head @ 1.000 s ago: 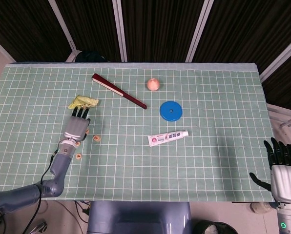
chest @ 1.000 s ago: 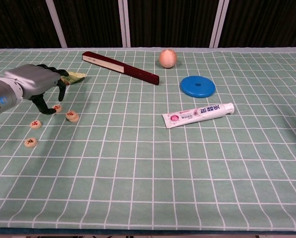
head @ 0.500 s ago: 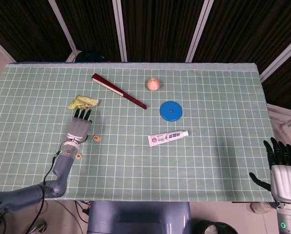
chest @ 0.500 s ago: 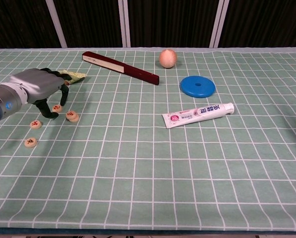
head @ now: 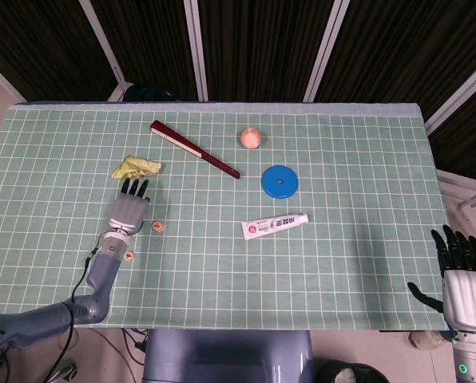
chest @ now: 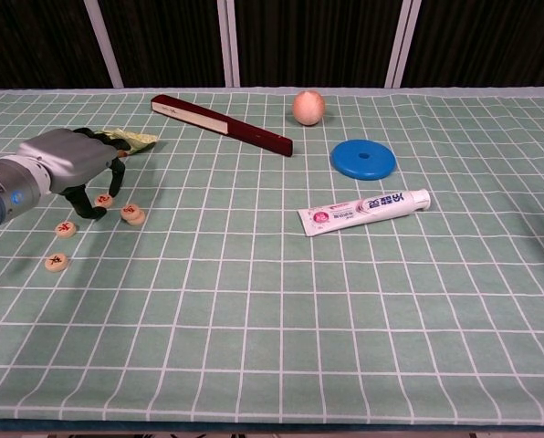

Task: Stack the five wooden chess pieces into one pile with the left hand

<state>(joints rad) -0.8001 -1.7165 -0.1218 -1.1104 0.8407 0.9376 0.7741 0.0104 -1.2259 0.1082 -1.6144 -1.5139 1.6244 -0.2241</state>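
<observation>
Left robot hand [chest: 71, 160] hovers over the pieces, fingers curled down, nothing gripped. Small round pale wooden pieces [chest: 132, 214] with red marks lie scattered, two of them overlapping, on the green surface [chest: 272, 301] beside it. Right robot hand [head: 460, 275] idles, spread.

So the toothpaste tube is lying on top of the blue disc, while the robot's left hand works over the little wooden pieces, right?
Not quite. The toothpaste tube lies flat on the mat nearer the camera than the blue disc, apart from it, as the chest view shows. The left hand is indeed over the wooden pieces.
</observation>
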